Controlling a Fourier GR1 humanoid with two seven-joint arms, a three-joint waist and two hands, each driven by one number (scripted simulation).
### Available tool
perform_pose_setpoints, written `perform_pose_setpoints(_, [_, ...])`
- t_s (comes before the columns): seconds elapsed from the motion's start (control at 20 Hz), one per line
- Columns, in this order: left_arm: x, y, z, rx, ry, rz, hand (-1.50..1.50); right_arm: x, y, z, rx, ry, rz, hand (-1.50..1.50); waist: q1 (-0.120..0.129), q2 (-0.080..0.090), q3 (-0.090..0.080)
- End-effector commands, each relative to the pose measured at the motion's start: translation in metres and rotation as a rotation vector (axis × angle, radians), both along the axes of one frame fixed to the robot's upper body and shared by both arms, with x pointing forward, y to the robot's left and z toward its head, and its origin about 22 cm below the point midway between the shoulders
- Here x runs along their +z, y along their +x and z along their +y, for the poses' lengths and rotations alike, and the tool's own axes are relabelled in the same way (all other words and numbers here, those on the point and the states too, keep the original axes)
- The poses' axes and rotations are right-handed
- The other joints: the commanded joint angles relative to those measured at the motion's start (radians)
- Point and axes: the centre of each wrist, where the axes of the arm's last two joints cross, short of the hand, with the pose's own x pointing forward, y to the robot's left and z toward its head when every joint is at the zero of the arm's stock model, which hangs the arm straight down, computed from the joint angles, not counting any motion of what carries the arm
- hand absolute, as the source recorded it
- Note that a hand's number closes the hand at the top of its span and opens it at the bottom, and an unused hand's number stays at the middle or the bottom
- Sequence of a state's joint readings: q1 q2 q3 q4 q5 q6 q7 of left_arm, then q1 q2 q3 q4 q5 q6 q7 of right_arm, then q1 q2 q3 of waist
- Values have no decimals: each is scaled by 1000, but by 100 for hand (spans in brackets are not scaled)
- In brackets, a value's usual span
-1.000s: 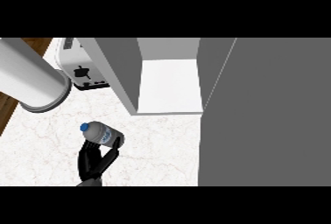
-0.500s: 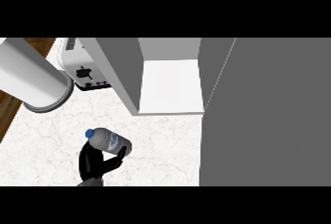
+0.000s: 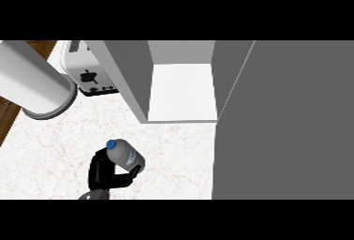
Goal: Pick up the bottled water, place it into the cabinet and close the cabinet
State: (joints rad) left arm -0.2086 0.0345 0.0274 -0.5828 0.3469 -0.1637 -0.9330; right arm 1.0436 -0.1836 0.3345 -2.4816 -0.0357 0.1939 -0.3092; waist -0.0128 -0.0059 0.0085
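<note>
The bottled water (image 3: 126,156), clear with a blue cap, lies tilted in my left hand (image 3: 104,174) at the lower left of the head view, above the marble counter (image 3: 48,150). The black fingers curl round the bottle's lower half and the cap points up-left. The cabinet (image 3: 128,75) stands further back and to the right, and its white shelf (image 3: 183,91) is bare. Its grey door (image 3: 283,122) is swung open and fills the right side. My right hand does not show.
A white toaster (image 3: 90,77) stands against the cabinet's left wall. A thick pale grey cylinder (image 3: 31,77), standing on the counter, crosses the upper left corner. The counter's left edge (image 3: 8,117) meets dark wood.
My left hand has carried the bottle a little to the right and lower in the view, nearer the open cabinet. The cabinet, door and toaster have stayed put.
</note>
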Motion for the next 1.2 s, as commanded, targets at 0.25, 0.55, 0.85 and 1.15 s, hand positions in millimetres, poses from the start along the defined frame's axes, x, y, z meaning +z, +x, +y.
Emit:
perform_pose_setpoints(0.25, [32,21,-44,-131,-70,-10,150,28,-2,3,-5,34,-8,-150,7,1,-8])
perform_pose_setpoints(0.55, [79,47,-83,-156,-76,3,150,15,-5,-2,6,30,-21,-150,-9,-2,-8])
perform_pose_setpoints(0.85, [130,79,-106,-141,106,-84,150,11,5,-3,-33,44,-13,-150,3,2,-8])
perform_pose_setpoints(1.15, [171,108,-145,-144,146,-60,150,2,14,-7,-18,35,-28,-150,-8,7,-8])
